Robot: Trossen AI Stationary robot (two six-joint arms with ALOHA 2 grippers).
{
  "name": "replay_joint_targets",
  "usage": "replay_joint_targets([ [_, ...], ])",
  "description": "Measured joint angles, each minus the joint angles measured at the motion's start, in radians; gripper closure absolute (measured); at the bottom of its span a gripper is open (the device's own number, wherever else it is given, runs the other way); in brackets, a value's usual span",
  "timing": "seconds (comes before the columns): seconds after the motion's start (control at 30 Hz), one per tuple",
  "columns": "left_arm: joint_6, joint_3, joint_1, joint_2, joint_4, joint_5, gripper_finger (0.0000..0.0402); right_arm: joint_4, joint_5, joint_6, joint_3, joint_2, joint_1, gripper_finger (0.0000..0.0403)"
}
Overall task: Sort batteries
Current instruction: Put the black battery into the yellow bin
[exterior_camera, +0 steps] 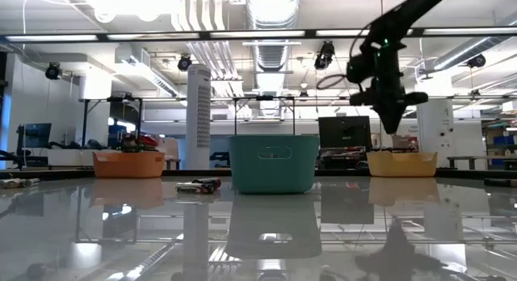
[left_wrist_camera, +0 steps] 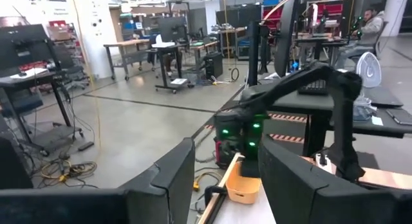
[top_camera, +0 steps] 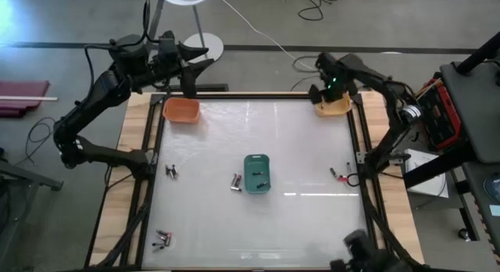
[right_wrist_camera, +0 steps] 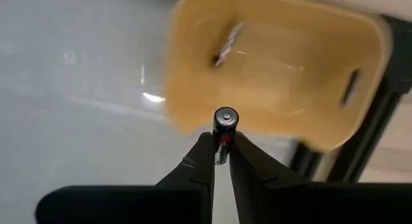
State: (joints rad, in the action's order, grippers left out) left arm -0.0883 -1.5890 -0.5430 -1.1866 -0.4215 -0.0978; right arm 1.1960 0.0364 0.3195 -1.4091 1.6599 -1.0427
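While the left claw (top_camera: 195,75) waits spread at upper left, the right claw (right_wrist_camera: 221,161) at upper right pinches a battery (right_wrist_camera: 224,124) mid-body above the yellow bin (right_wrist_camera: 277,63); light, rigid and slick, it likely needs a centred grip.

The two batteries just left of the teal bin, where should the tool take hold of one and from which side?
Probably from straight above, closing across the middle of one battery. They lie flat on the table left of the teal bin, close together, so the fingers would best straddle one cylinder's width.
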Motion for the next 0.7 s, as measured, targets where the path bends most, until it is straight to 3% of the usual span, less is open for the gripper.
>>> replay_joint_targets([
  [0.2,0.019,0.000,0.001,-0.001,-0.002,0.000,0.0251,-0.035,-0.007,-0.039,0.003,0.116,-0.081,0.0380],
  [0.7,0.019,0.000,0.000,0.002,-0.002,0.001,0.0251,-0.148,-0.010,-0.025,-0.025,0.310,-0.125,0.0380],
])
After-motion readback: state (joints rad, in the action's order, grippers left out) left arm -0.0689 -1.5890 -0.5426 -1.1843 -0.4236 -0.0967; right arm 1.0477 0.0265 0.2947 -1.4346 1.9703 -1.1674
